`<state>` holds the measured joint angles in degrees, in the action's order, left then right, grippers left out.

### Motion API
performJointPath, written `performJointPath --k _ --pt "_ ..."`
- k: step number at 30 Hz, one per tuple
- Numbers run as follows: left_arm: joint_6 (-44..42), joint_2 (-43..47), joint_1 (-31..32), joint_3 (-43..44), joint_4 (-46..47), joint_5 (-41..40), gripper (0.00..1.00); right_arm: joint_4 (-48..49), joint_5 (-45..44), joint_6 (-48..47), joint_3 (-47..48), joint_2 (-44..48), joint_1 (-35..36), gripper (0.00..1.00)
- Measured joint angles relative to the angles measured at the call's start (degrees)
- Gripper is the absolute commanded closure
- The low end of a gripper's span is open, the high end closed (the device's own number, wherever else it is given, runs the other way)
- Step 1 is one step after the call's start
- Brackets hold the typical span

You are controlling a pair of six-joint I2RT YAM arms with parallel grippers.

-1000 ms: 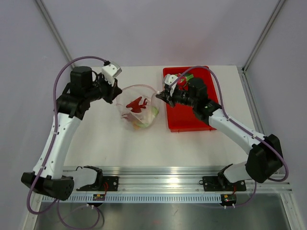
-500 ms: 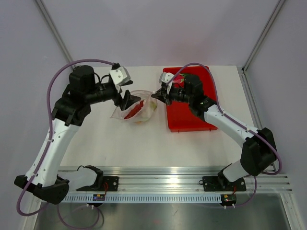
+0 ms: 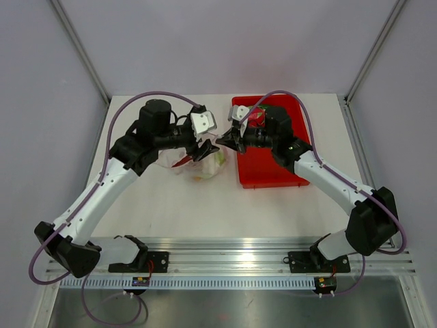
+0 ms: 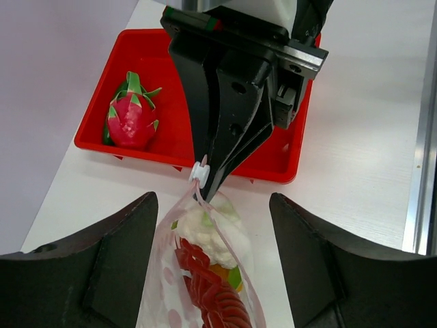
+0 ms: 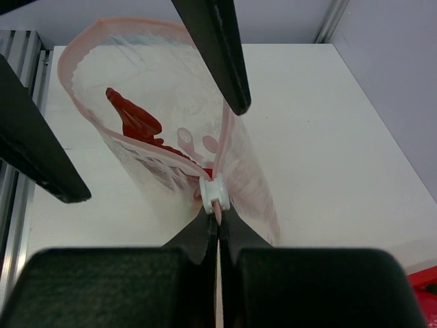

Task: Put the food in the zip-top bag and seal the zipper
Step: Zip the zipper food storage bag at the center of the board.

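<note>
White table [image 3: 205, 212]; left arm [image 3: 109, 188] hides most of the zip-top bag [image 3: 213, 164] overhead.

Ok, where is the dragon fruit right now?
The dragon fruit lies in the red tray, near its far-left corner in the top view, next to the right gripper pinching the zip-top bag.

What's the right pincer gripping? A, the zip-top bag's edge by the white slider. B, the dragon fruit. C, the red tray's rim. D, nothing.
A: the right pincer is shut on the edge of the zip-top bag at the white slider; the dragon fruit lies apart in the tray.
</note>
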<state>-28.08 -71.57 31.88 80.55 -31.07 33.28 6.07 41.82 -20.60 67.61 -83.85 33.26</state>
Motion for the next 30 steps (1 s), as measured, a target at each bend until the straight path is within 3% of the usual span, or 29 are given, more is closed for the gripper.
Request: performJointPath --k 9,18,27,30 --pt "-4.35 -0.83 1.6 -2.32 4.76 -1.84 0.4 -0.7 2.03 0.02 0.0 0.02 0.0 1.0" --pt "-7.89 -3.63 1.6 -3.41 5.18 -1.42 0.64 -1.64 2.4 0.0 0.0 0.85 0.0 1.0" --pt "-7.89 -4.37 1.64 -2.67 4.5 0.76 0.63 -2.14 2.43 -0.07 -0.02 0.98 -0.2 1.0" --pt "-7.89 -4.35 1.64 -2.67 4.68 1.62 0.68 -2.47 2.45 -0.17 -0.02 0.98 -0.2 1.0"
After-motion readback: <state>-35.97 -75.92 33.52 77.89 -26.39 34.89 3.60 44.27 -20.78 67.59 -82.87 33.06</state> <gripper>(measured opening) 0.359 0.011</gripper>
